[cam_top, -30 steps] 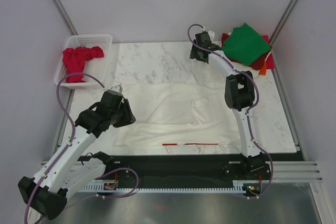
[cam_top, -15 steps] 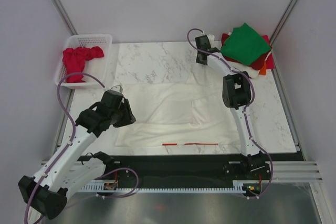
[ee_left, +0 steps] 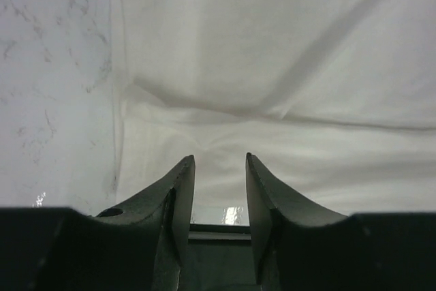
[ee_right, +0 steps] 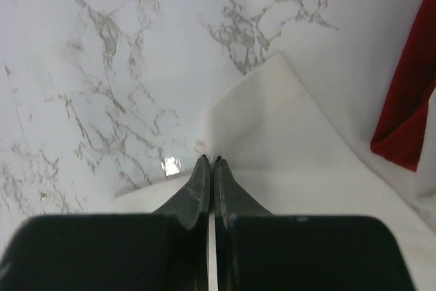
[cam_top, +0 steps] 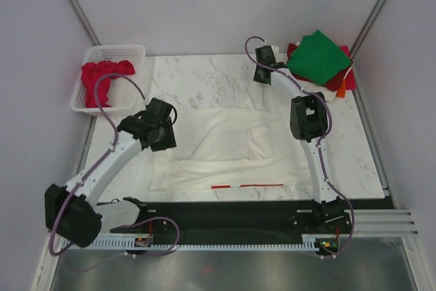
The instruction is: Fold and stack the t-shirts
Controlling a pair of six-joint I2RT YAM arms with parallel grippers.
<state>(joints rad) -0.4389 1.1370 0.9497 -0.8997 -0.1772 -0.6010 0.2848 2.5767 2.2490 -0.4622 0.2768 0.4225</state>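
Overhead, the left gripper (cam_top: 161, 126) has swung farther over the cream-white t-shirt (cam_top: 225, 144), which lies spread flat. Left wrist: jaws parted, empty, above cloth. Right wrist: the right gripper (ee_right: 210, 161) is pinched closed on the shirt's far edge, likely ready to fold.

Bright, even light, soft shadows; glare spot on the marble tabletop (ee_right: 102, 66); wrist views slightly soft.
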